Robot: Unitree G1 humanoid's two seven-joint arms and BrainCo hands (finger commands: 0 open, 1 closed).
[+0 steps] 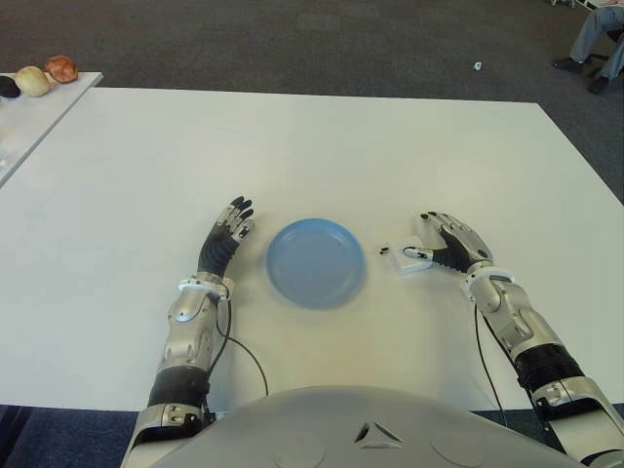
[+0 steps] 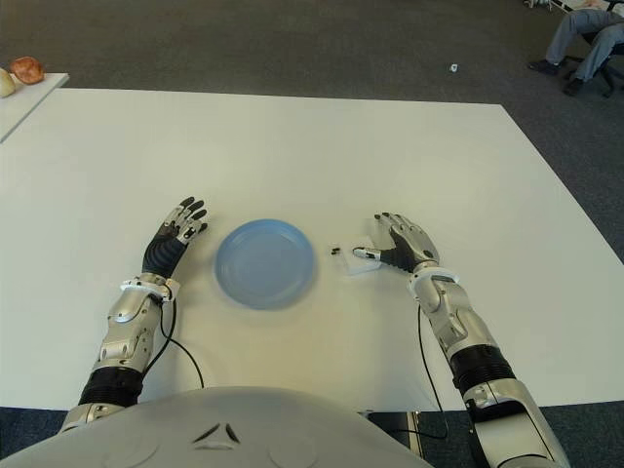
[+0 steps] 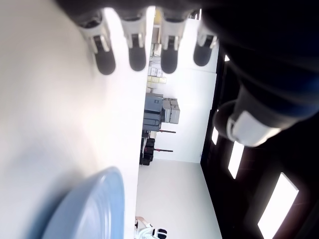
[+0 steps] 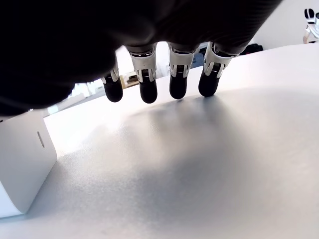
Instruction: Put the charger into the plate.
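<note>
- Fingers (image 4: 148, 89) of the right hand (image 1: 450, 246) spread, empty, beside the small white plastic charger (image 1: 405, 257), right of the round blue plate (image 1: 316, 261).
- Left hand (image 1: 224, 240) open, left of the plate.
- Risk: a sideways nudge could skid the charger away.

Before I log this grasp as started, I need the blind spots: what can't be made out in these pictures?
- Contact between right hand and charger: eye views, thumb overlaps it; right wrist view shows fingers straight, charger beside.
- Charger's prongs side: too small in the eye views.
- Items on the side table: too small to identify.
- Person: cut off by the edge.
- Left hand idle left of plate.
</note>
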